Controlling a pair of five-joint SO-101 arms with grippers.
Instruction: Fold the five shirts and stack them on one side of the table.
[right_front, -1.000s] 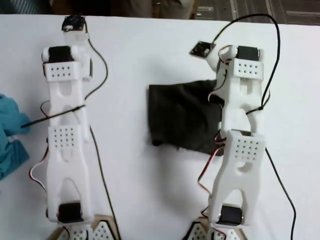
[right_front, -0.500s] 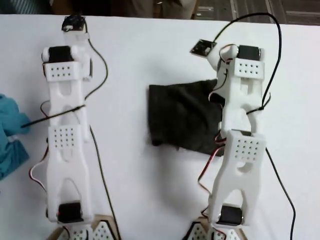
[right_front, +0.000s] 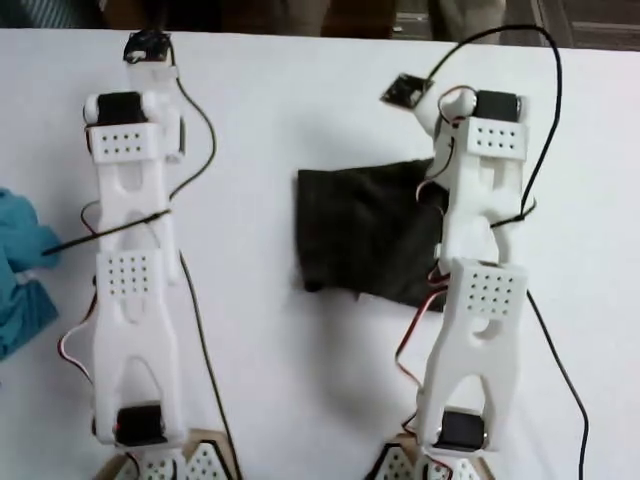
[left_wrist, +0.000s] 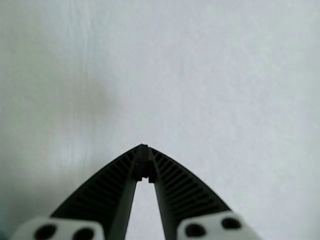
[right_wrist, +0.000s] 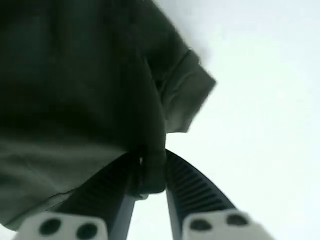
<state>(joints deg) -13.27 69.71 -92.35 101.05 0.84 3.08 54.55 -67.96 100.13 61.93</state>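
Shows a white table (right_front: 300, 90) from above, running from edge to edge. Carries two white robot arms side by side, both stretched out toward the far edge: the left arm (right_front: 130, 280) over bare tabletop, the right arm (right_front: 480, 300) over the right edge of a dark shirt (right_front: 360, 230).

Between the arms, nearer the right one: that dark shirt, lying mostly flat as a rough rectangle, with its right side tucked under the right arm and a corner pulled up toward the arm's far end. Well apart from it, at the left edge of the table: a bunched blue cloth (right_front: 18, 280), partly cut off, lying just beside the left arm without touching the shirt.

Close up from the right wrist: the right gripper (right_wrist: 150, 172), clamped tight on a pinched fold at the shirt's edge, with dark fabric bunched between the ribbed black fingers (right_wrist: 192, 187). Just beyond the grip, a short sleeve (right_wrist: 187, 95) with a hemmed cuff, sticking out over white tabletop.

Close up from the left wrist: the left gripper (left_wrist: 143, 152), tips pressed together on nothing, poised over plain white tabletop.

Trailing along both arms: thin black cables (right_front: 200, 120).
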